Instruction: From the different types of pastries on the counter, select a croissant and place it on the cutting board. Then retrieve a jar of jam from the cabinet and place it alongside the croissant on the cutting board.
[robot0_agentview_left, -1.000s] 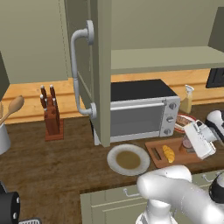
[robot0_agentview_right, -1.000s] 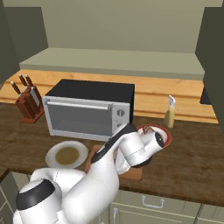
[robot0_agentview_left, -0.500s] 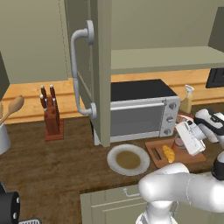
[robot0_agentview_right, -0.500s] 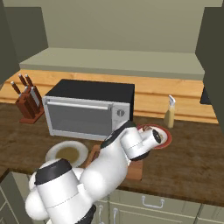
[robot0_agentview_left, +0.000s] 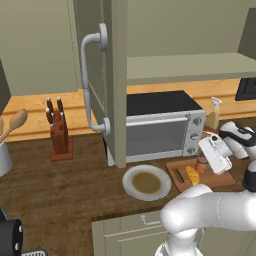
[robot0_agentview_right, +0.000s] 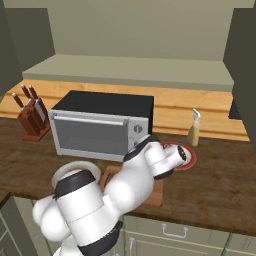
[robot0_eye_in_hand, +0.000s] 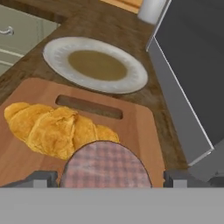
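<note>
Jam in a small orange-brown jar with a pinkish checked lid (robot0_eye_in_hand: 106, 165) stands on the flat reddish-brown wooden cutting board (robot0_eye_in_hand: 140, 127), right beside the golden-yellow ridged croissant (robot0_eye_in_hand: 54, 127). In the hand view the lid sits between the two dark finger tips (robot0_eye_in_hand: 42, 179), which stand off to either side of it with a gap on each, so the gripper (robot0_eye_in_hand: 106, 179) is spread wide and lets the jar stand free. The croissant lies across the board's middle, one end reaching behind the lid; the board's slot handle lies just beyond it, toward the round grey plate with a brownish centre (robot0_eye_in_hand: 94, 64) that rests on the dark brown wood-grain counter (robot0_eye_in_hand: 94, 19) just off the board's handle end.

From the left base view the board (robot0_agentview_left: 222, 179) lies near the counter's front edge, before the silver and black toaster oven (robot0_agentview_left: 159, 128), with the croissant (robot0_agentview_left: 192, 175) on it and the jar (robot0_agentview_left: 202, 164) just past it, under the white hand (robot0_agentview_left: 215, 155). The grey plate (robot0_agentview_left: 146, 182) sits to the left of the board. The olive-grey wall cabinet door with its long curved grey bar handle (robot0_agentview_left: 91, 85) stands swung open, and the pale shelf (robot0_agentview_left: 190, 66) shows beyond it. A wooden knife block (robot0_agentview_left: 59, 136) stands at the counter's back, to the left. In the right base view a red-rimmed plate (robot0_agentview_right: 190, 159) shows behind the hand, near a pale yellowish bottle with a white top (robot0_agentview_right: 194, 129).
</note>
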